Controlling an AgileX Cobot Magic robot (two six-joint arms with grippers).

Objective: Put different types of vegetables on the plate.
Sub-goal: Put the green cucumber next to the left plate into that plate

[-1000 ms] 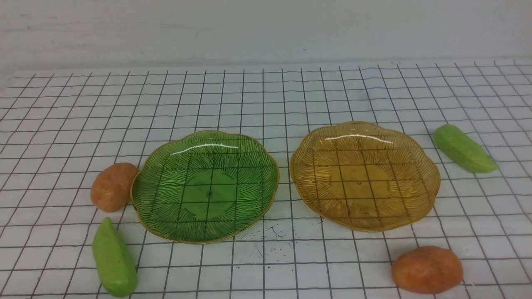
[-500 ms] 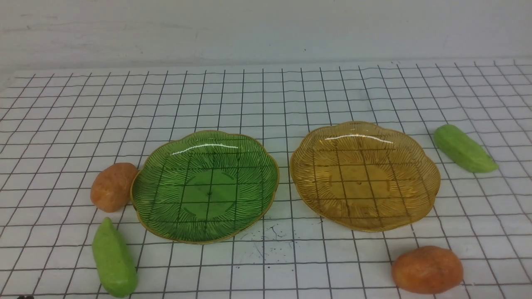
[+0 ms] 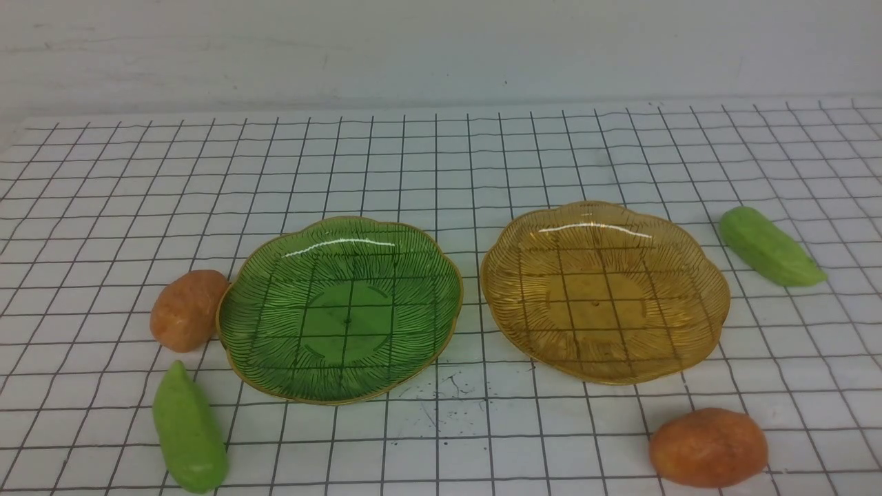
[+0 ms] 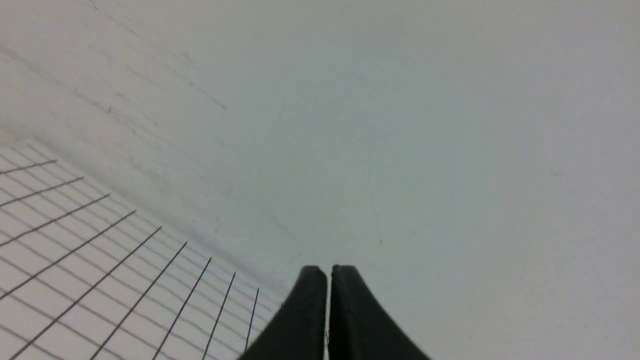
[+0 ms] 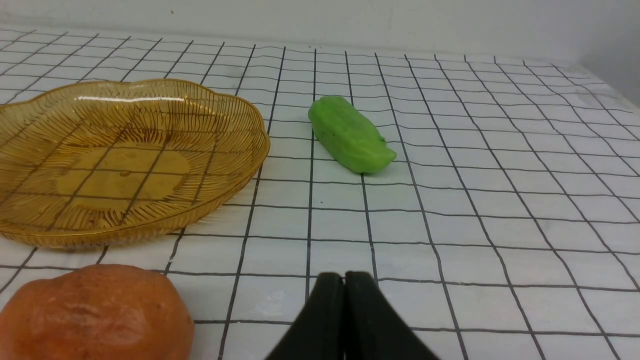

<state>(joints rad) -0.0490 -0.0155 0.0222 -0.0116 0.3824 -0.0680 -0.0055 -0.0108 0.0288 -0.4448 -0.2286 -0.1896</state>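
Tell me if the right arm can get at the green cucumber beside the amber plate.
Probably yes. The green cucumber lies on open grid cloth ahead of the right gripper, apart from the amber plate, with nothing between. The jaws are shut and must open first.

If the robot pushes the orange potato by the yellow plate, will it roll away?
Probably only wobbles: the potato is a lumpy oval, not a ball. Its rough skin likely grips well, so it shouldn't slip. The yellow plate close by might stop it.
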